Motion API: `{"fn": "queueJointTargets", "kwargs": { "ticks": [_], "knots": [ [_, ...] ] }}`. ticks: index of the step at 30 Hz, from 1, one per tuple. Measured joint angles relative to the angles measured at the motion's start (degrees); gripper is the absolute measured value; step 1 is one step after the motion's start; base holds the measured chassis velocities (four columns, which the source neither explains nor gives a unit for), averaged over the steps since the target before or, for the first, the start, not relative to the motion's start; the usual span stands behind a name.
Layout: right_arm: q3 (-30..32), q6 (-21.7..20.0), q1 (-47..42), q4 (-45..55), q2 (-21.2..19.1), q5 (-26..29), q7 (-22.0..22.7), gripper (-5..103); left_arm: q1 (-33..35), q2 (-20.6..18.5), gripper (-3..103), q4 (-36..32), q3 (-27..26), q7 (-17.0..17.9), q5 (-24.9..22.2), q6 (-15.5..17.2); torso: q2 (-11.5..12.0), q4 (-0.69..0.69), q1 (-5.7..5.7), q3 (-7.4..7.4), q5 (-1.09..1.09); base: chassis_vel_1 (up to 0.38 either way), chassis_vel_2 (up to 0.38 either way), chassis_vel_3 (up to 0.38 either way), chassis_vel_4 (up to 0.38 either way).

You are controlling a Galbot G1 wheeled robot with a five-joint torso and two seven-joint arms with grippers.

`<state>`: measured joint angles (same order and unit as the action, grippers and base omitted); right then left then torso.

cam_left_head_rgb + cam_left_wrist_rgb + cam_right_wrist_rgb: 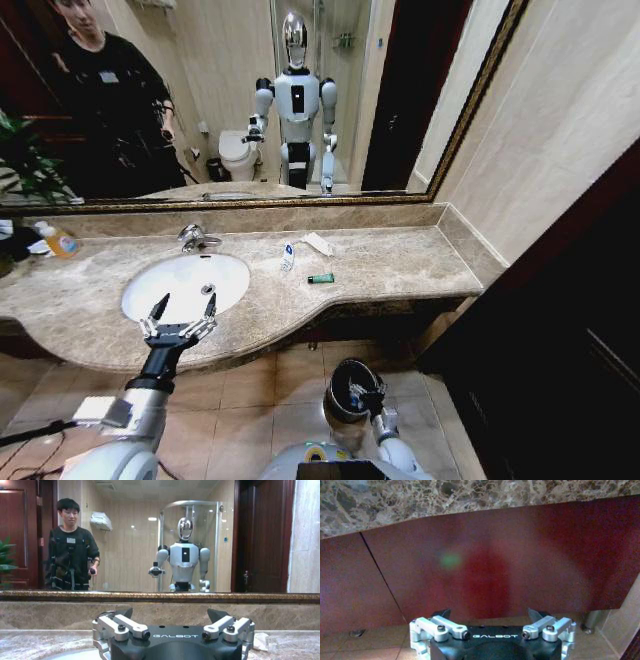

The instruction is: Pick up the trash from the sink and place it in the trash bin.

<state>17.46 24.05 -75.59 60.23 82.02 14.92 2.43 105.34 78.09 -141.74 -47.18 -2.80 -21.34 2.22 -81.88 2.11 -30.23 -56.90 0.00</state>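
Two grippers were at work, both with nothing between their fingers. Nearest the robot, the right gripper [366, 398] hung low over the trash bin [340, 404] on the tiled floor, below the counter's front edge; in its own wrist view its fingers [441, 614] stood spread wide, facing the dark red cabinet panel [520, 566] under the marble. Something small and pale seemed to lie in the bin, though it was too small to make out. Farther forward, the left gripper [179, 317] hovered at the near rim of the sink [230, 297], fingers spread wide. The basin looked bare, with a chrome faucet [193, 238] at its far edge. Beyond it, on the counter to the right, lay a small clear bottle [287, 258] with a blue label, a green tube [320, 278] and a flat white packet [319, 244]. An orange soap bottle [58, 240] stood at the far left by the mirror [330, 100].
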Motion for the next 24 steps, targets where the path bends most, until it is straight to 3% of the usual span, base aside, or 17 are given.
{"fn": "queueJointTargets", "kwargs": {
  "ticks": [24],
  "knots": [
    [0.1, -1.5, -1.5, 3.8, -0.9, 0.3, 0.6, 100, 0.0, 0.0, 100, 0.0, 0.0, 0.0, 0.0, 0.0, 0.0, 0.0, 0.0, 0.0, 0.0, 0.0, 0.0, 0.0, 0.0]
  ]
}}
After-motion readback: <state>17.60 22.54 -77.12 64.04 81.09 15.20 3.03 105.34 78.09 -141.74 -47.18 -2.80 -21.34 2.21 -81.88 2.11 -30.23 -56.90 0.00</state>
